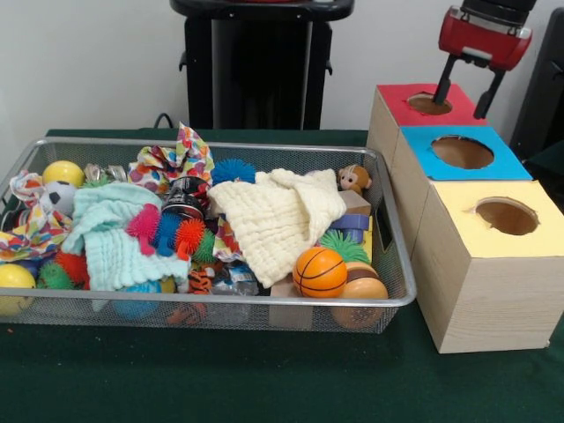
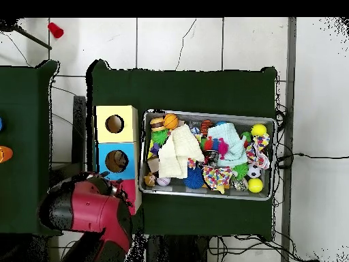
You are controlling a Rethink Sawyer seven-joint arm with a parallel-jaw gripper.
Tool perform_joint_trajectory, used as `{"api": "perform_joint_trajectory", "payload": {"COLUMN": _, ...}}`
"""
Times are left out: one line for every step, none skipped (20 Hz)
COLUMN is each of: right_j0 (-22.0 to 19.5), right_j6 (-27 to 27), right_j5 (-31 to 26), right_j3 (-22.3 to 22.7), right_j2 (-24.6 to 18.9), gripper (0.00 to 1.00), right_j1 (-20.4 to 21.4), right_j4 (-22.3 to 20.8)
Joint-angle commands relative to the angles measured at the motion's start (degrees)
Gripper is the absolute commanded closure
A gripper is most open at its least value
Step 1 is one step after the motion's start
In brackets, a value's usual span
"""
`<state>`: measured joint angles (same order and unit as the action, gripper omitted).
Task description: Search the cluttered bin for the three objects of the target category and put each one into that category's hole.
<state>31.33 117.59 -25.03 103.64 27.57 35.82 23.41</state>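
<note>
My gripper [image 1: 461, 106] hangs over the round hole of the red-topped box [image 1: 398, 95], open, with nothing between its black fingers. In the overhead view the red arm [image 2: 92, 213] covers most of that box. A blue-topped box [image 1: 463, 152] [image 2: 117, 161] and a yellow-topped box [image 1: 507, 216] [image 2: 114, 124] stand in a row with it, each with a hole. The wire bin [image 1: 211, 145] [image 2: 204, 114] holds an orange basketball [image 1: 319, 271], yellow balls [image 1: 63, 172], a soccer ball [image 1: 57, 196], spiky balls [image 1: 233, 169], a cream cloth [image 1: 282, 216] and a mint cloth [image 1: 110, 233].
A monkey figure [image 1: 354, 179], a patterned cloth [image 1: 181, 154], wooden blocks [image 1: 357, 203] and a green spiky ball [image 1: 342, 247] also lie in the bin. The boxes touch the bin's side. The green cloth [image 1: 264, 379] covers the table.
</note>
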Motion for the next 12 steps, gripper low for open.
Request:
{"api": "perform_joint_trajectory", "payload": {"right_j0": -6.8, "right_j6": 4.0, "right_j5": -5.8, "right_j3": -1.5, "right_j2": -1.4, "gripper": 0.00, "right_j1": 1.4, "right_j4": -3.4}}
{"api": "perform_joint_trajectory", "payload": {"right_j0": -7.6, "right_j6": 3.3, "right_j5": -4.9, "right_j3": -1.2, "right_j2": -1.9, "gripper": 0.00, "right_j1": 1.4, "right_j4": -3.9}}
{"api": "perform_joint_trajectory", "payload": {"right_j0": -8.3, "right_j6": 2.8, "right_j5": -4.6, "right_j3": -0.9, "right_j2": -2.2, "gripper": 0.00, "right_j1": 1.7, "right_j4": -4.4}}
{"api": "perform_joint_trajectory", "payload": {"right_j0": -9.0, "right_j6": 2.2, "right_j5": -4.4, "right_j3": -0.6, "right_j2": -2.5, "gripper": 0.00, "right_j1": 1.9, "right_j4": -4.9}}
{"api": "perform_joint_trajectory", "payload": {"right_j0": -10.2, "right_j6": 1.4, "right_j5": -4.2, "right_j3": -0.6, "right_j2": -2.7, "gripper": 0.00, "right_j1": 2.0, "right_j4": -5.6}}
{"api": "perform_joint_trajectory", "payload": {"right_j0": -10.9, "right_j6": 0.8, "right_j5": -4.1, "right_j3": -0.4, "right_j2": -2.8, "gripper": 0.00, "right_j1": 2.2, "right_j4": -6.3}}
{"api": "perform_joint_trajectory", "payload": {"right_j0": -11.8, "right_j6": 0.3, "right_j5": -3.5, "right_j3": 0.5, "right_j2": -3.6, "gripper": 0.00, "right_j1": 2.6, "right_j4": -6.7}}
{"api": "perform_joint_trajectory", "payload": {"right_j0": -12.8, "right_j6": -0.1, "right_j5": -2.8, "right_j3": 1.1, "right_j2": -4.3, "gripper": 0.00, "right_j1": 2.8, "right_j4": -7.2}}
{"api": "perform_joint_trajectory", "payload": {"right_j0": -13.6, "right_j6": -0.6, "right_j5": -1.6, "right_j3": 1.9, "right_j2": -4.8, "gripper": 0.00, "right_j1": 3.2, "right_j4": -7.9}}
{"api": "perform_joint_trajectory", "payload": {"right_j0": -14.4, "right_j6": -0.8, "right_j5": -0.8, "right_j3": 2.4, "right_j2": -5.3, "gripper": 0.00, "right_j1": 3.3, "right_j4": -8.5}}
{"api": "perform_joint_trajectory", "payload": {"right_j0": -15.5, "right_j6": -1.3, "right_j5": -0.1, "right_j3": 2.6, "right_j2": -5.8, "gripper": 0.00, "right_j1": 3.2, "right_j4": -9.2}}
{"api": "perform_joint_trajectory", "payload": {"right_j0": -16.4, "right_j6": -1.5, "right_j5": 1.1, "right_j3": 3.0, "right_j2": -6.5, "gripper": 0.00, "right_j1": 3.2, "right_j4": -9.8}}
